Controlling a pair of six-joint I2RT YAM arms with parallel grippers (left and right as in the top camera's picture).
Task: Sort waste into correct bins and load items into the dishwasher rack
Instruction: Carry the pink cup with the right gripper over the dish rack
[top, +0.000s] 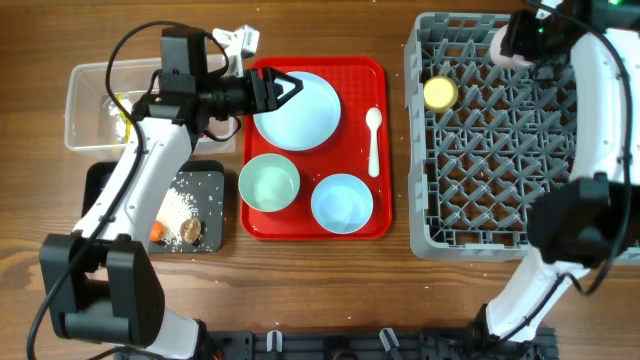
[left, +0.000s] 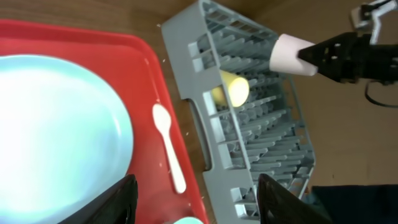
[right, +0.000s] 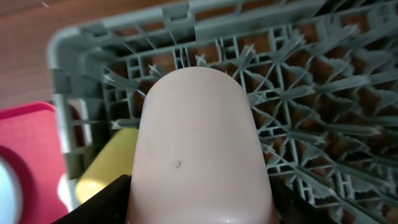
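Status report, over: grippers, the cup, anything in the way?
Left gripper open over light blue plate. Right gripper shut on pink cup, above dishwasher rack. Yellow cup in rack nearby, not under it.

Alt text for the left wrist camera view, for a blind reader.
The right gripper holds a pink cup over the grey rack, where a yellow cup lies. Nearer, a blue plate and white spoon sit on a red tray.

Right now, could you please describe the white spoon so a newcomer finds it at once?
Find the red tray mid-table, left of the grey rack. On its right strip, beside the plate, lies the white spoon: the only slim white thing there, all else being round.
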